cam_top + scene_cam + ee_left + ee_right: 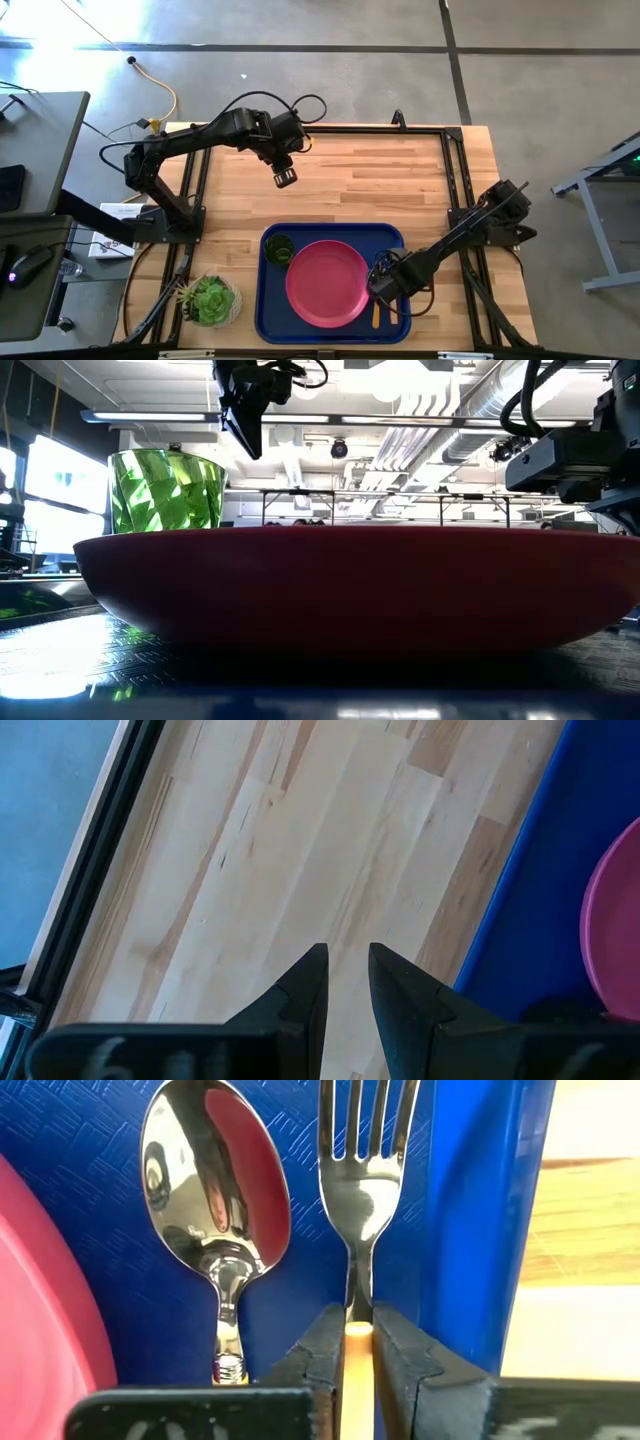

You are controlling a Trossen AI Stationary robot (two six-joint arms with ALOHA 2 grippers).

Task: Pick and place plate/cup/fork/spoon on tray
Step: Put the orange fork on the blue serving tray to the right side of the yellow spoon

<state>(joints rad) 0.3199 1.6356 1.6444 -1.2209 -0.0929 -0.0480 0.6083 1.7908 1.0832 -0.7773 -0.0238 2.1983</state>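
Note:
The dark-blue tray lies at the table's near edge. The pink plate rests flat in its middle, and the green cup stands upright in its far left corner. The spoon and the fork lie side by side between the plate and the tray's right rim. My right gripper is low over the tray and shut on the fork. My left gripper hangs over the bare table beyond the tray, empty, with a narrow gap between its fingers. My right gripper pinches the fork's orange handle between its two fingers, just behind the metal neck. The fingers come from above and lie across the handle. The fork lies lengthwise beside the spoon, tines toward the far edge; whether it rests on the tray, I cannot tell.
A leafy green plant in a pot stands left of the tray near the table's front edge. A black frame runs around the table. Bare wood lies beyond the tray.

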